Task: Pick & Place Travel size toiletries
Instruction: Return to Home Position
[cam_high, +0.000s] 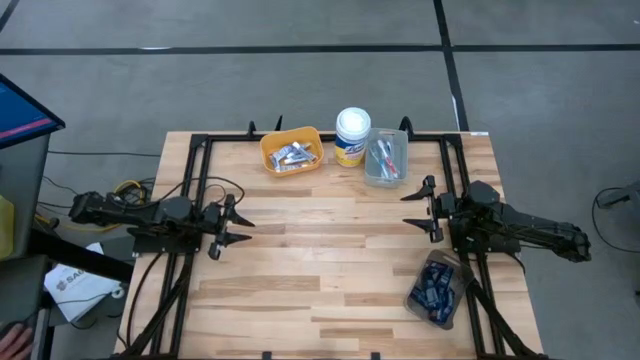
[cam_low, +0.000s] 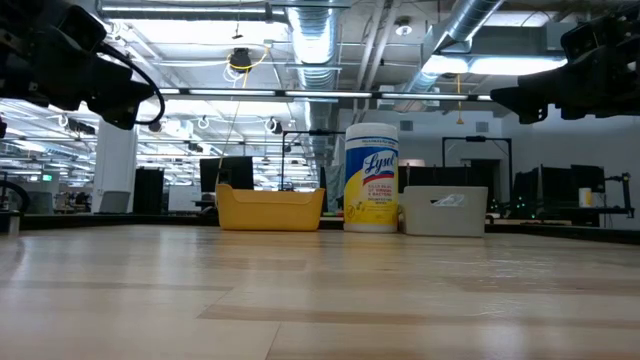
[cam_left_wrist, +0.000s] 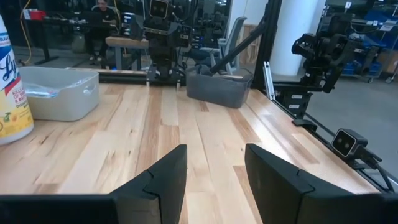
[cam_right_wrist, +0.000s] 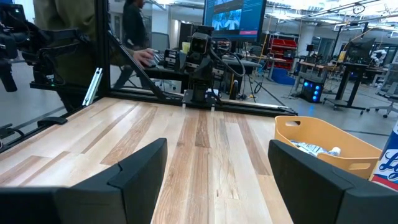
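Left gripper (cam_high: 243, 230) and right gripper (cam_high: 408, 210) hover over the table (cam_high: 330, 270), facing each other, fingers apart. Tubes (cam_high: 297, 154) lie in the bin (cam_high: 267, 152), well apart from both.

Both arms reach inward, left hand (cam_high: 238, 222) and right hand (cam_high: 411, 211) spread-fingered, seemingly level.

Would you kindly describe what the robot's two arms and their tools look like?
The left arm and the right arm are both matt black, built of chunky jointed segments. The left tool and the right tool each carry two black fingers that are broad, flat and angular. A thin black cable loops off the left arm. No markings show.
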